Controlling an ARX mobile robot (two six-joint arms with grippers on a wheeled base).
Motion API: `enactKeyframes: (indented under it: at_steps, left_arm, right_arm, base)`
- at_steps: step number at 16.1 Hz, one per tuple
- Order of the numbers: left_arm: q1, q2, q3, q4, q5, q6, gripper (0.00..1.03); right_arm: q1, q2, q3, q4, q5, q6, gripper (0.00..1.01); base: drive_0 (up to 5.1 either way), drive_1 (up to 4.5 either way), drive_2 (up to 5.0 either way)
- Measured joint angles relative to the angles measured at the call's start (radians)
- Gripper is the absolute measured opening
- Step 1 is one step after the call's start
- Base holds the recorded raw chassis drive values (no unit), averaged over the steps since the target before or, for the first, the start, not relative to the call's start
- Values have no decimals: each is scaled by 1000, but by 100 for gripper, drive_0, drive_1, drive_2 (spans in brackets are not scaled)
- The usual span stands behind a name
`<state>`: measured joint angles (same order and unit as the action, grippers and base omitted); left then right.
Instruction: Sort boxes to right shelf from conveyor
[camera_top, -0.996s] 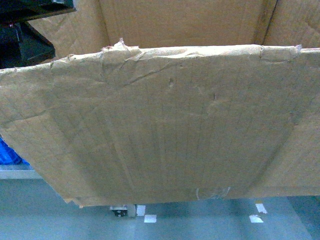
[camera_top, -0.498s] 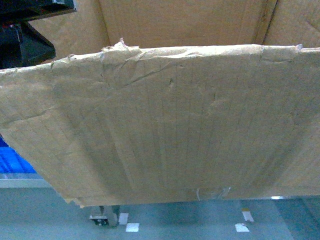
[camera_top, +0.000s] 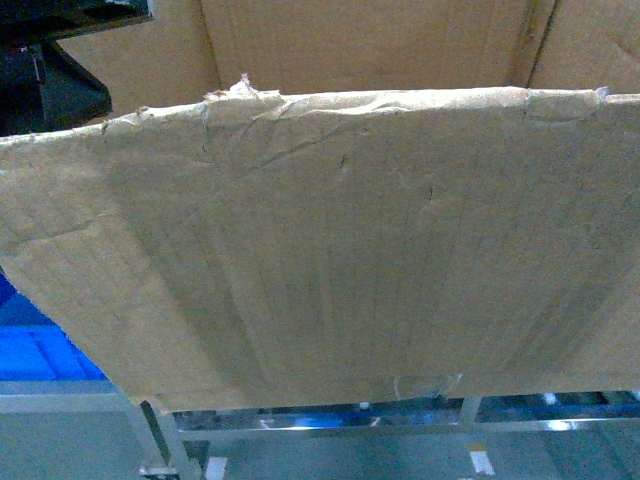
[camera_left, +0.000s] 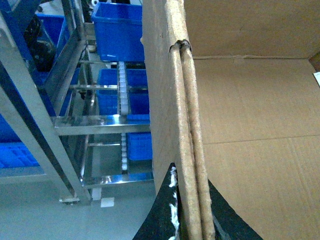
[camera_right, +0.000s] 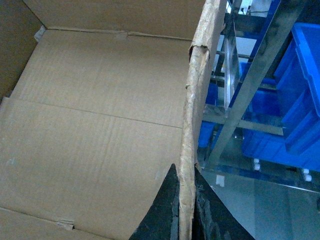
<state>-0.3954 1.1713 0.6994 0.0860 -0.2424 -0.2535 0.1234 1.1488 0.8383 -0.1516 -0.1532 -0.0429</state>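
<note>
Wrist views: carton (camera_left: 172, 100) walls clamped between both jaws.

Creased brown carton (camera_top: 340, 240) held up w/ torn rim, steel shelf (camera_left: 85, 125) beside.

Lighting dim and even, with a cold blue-green cast in all views. Head view soft and grainy; carton (camera_top: 330, 240) wall shaded low. Glare on shelf (camera_left: 90, 122) bars. Wrist views sharper.
</note>
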Motion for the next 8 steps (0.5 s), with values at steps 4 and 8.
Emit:
enactKeyframes:
  at_steps: [4,8]
  left_arm:
    - [0,0,0,-3,-1,0,3]
    - [2,0,0,-16,6,0,3]
  right_arm:
    - [0,0,0,-2,0,0,2]
    - [1,-1,-1,-19,-2,0,2]
  base:
    - [-122,409,-239]
    - [-8,-8,-8]
